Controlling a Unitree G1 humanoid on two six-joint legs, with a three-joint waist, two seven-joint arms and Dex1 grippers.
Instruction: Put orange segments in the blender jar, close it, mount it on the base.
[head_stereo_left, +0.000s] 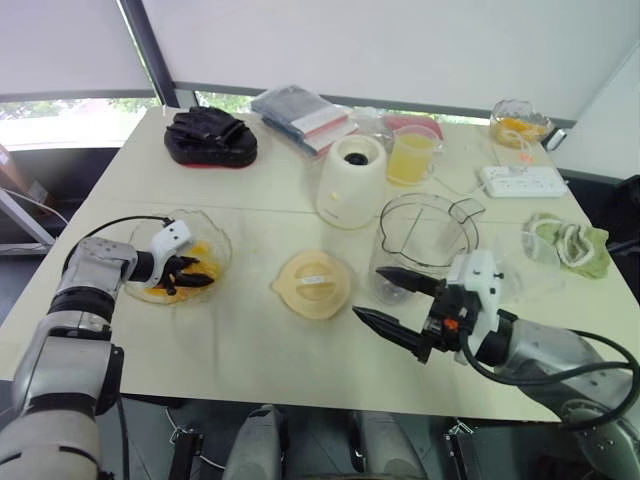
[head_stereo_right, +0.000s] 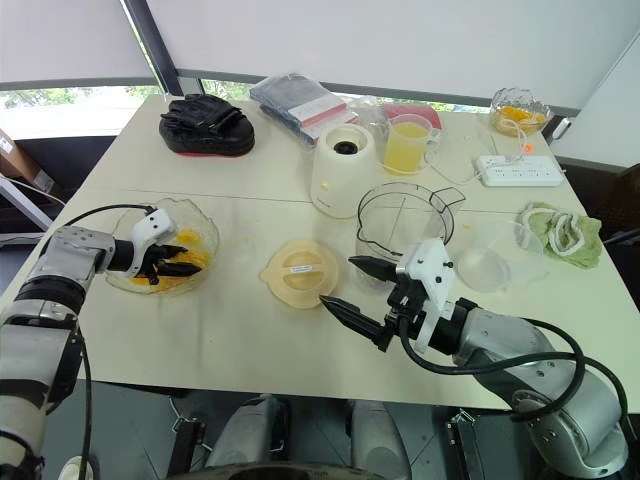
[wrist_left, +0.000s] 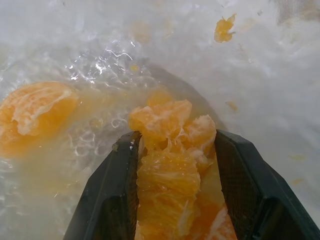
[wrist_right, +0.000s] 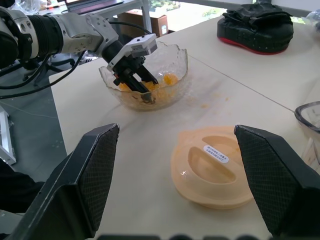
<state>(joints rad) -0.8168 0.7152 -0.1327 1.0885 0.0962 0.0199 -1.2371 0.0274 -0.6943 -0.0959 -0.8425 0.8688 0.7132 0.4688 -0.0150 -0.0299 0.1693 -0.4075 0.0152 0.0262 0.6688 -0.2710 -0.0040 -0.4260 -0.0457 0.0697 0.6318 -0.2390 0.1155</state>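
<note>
In the glass bowl (wrist_right: 177, 75), the left tool (head_stereo_left: 200, 275) pinches ragged, pulpy orange segments (wrist_left: 167, 175); the right tool (head_stereo_left: 368, 292) gapes wide.

An edge cuts off the left pincer's (wrist_left: 175, 136) orange segments (wrist_left: 167, 185), and the lid's (wrist_right: 212, 177) label (wrist_right: 215, 155) is unreadable.

One blender jar (head_stereo_left: 425, 238), one lid (head_stereo_left: 313, 284), one blender base (head_stereo_left: 350, 182); two glass bowls (head_stereo_left: 215, 232), one around the left fingers (head_stereo_left: 188, 266); orange segments (wrist_left: 167, 170) between them too clumped to count.
</note>
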